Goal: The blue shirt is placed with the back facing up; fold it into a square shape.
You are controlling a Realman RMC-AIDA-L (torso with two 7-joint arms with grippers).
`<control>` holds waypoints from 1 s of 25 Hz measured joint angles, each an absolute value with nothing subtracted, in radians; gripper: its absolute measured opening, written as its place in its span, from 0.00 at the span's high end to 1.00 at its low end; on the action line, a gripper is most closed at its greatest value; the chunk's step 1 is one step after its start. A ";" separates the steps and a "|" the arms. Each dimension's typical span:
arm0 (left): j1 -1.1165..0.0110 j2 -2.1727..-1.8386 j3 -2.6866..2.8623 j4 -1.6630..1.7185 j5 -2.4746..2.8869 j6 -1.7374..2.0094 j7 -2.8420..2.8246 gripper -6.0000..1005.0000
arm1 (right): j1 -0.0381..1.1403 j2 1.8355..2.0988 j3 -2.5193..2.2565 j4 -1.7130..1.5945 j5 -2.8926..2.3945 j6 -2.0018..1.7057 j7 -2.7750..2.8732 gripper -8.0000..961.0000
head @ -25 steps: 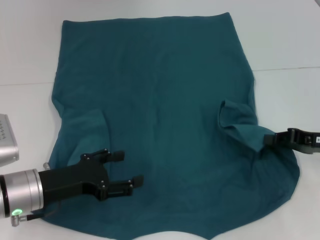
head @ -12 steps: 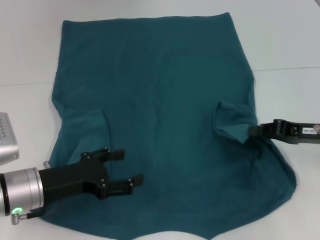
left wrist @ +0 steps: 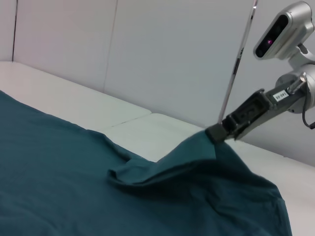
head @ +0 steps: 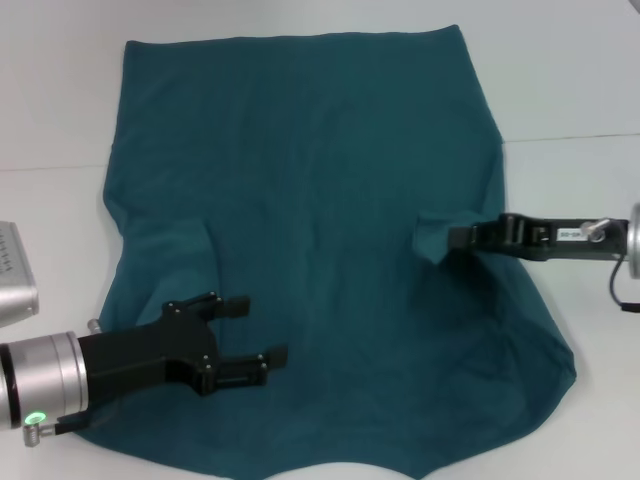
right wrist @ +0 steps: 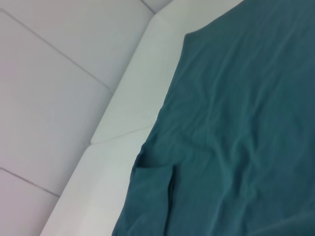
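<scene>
Head view, shirt: the blue shirt (head: 310, 200) lies spread flat on the white worktop (head: 570, 90), filling most of the frame from the upper left to the lower right, plain side up.
Head view, right sleeve area: at the right of centre a flap of the shirt's edge is lifted and pulled inward over the body of the shirt.
Head view, right end effector: the right end effector (head: 455, 238) reaches in from the right edge at mid-height, its black fingers closed together on that lifted flap.
Head view, left end effector: the left end effector (head: 262, 333) sits at the lower left over the shirt, its two black fingers spread apart with nothing between them.
Head view, left edge: the left arm's grey wrist camera shows partly at the left edge, above the worktop just beside the shirt.
Left wrist view, shirt: the shirt covers the lower part of the frame, with a raised peak of cloth right of centre.
Left wrist view, right end effector: it pinches the tip of that peak from the upper right, clamped on the cloth.
Right wrist view: the shirt fills the right and lower parts of the frame, with the worktop along its left side; no fingers show.
</scene>
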State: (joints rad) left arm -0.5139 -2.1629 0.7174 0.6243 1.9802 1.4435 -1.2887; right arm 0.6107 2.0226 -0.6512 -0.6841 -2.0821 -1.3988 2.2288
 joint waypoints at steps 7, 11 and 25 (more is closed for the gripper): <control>-0.511 -2.163 0.715 0.624 1.980 1.443 -1.289 0.10 | 0.620 2.031 -0.696 -0.649 -2.085 -1.389 2.218 0.99; -0.511 -2.163 0.714 0.624 1.980 1.443 -1.288 0.10 | 0.609 2.032 -0.707 -0.648 -2.086 -1.389 2.217 0.99; -0.505 -2.163 0.712 0.626 1.980 1.443 -1.287 0.10 | 0.586 2.004 -0.677 -0.631 -2.081 -1.462 2.156 0.64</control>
State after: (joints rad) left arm -0.5053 -2.1629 0.7116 0.6263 1.9802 1.4433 -1.2873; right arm 0.5863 2.0037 -0.6769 -0.6308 -2.0811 -1.4617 2.1558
